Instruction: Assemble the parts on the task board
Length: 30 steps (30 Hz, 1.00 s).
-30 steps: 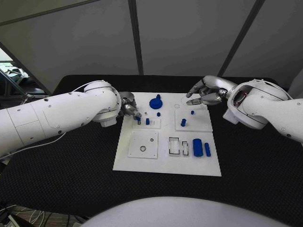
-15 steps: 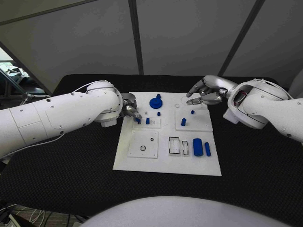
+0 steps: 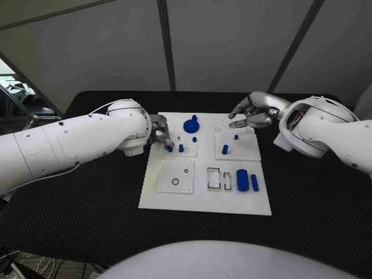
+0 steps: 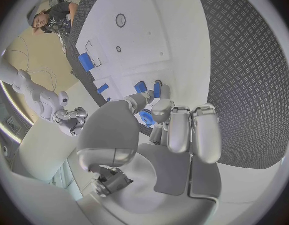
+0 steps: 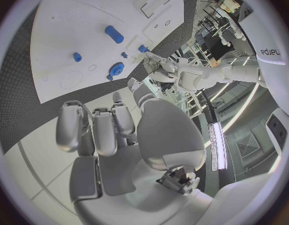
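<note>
Head view: the white task board (image 3: 204, 195) lies in the middle of the black bench (image 3: 320, 197). The left hand (image 3: 159, 133) sits at the board's left edge, in the far half. Right beside its fingers (image 3: 164, 141) stand two small blue parts (image 3: 181, 149), close together and upright. Their long way points up from the board.

In the left wrist view, the left hand's fingers (image 4: 182, 127) are curled in tight, and the big round blue part (image 4: 147, 118) shows between the thumb and a finger. It stands on the board beyond the hand, but most of it is hidden by the fingers. Just past the fingertips stand the two upright blue parts (image 4: 156, 89).

The right hand (image 3: 254, 116) hovers over the far right corner of the board. Its fingers (image 5: 97, 130) are bent a little and apart, and it holds nothing. The small blue peg (image 3: 235, 138) and the taller blue part (image 3: 225, 150) lie on the near side of it, apart from it.

The left hand is much nearer to the work. I think it is about to push its part down into the board, so the part must stay straight up over its hole.

The hole itself is hidden under the hand. The big round blue part (image 3: 191, 125) stands at the far middle. Two long blue parts (image 3: 243, 181) lie flat near the right edge.
</note>
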Tool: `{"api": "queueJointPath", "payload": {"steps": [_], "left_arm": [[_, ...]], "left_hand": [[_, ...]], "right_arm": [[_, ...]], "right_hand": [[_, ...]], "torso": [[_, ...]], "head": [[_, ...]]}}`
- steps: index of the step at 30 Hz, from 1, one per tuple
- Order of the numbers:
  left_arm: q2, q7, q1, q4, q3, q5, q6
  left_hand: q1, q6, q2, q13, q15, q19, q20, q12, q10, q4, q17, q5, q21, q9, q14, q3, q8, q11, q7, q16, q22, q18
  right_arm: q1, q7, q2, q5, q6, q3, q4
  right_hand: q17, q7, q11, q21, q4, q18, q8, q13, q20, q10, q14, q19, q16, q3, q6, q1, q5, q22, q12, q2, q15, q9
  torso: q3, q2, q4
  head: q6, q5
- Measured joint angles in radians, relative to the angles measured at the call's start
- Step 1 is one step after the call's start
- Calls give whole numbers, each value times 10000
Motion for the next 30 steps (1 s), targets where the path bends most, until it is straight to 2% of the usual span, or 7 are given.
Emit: {"api": "queueJointPath", "payload": {"steps": [22,27,30], "left_arm": [[62,-12,29,-92,-41,-60,266],[99,-12,29,-144,-65,-70,286],[115,-13,33,-173,-73,-76,302]], "left_hand": [[0,-1,5,-34,1,38,-37,0,1,-10,0,-2,0,32,0,11,44,5,2,0,0,-1],[-131,-57,130,-34,1,37,-37,0,0,4,0,-5,-1,120,1,52,151,7,-50,0,0,1],[-388,-57,26,-26,-35,37,-37,0,1,-189,0,-12,-1,164,37,246,173,6,-50,0,0,-2]], "right_arm": [[0,0,-3,0,7,0,3],[0,0,-2,0,8,0,3],[0,0,-2,0,8,0,3]], "right_hand": [[0,0,0,0,0,0,0,0,0,0,0,0,0,0,0,0,0,0,0,0,0,1],[7,0,0,0,0,0,0,0,0,0,0,0,0,0,0,0,0,0,0,0,0,1],[7,0,0,0,0,1,0,0,0,0,0,0,0,0,0,0,0,0,0,0,0,1]], "torso": [[-4,0,6],[-4,0,3],[-4,0,0]], "head": [[-37,-2],[-48,-2],[-61,-9]]}}
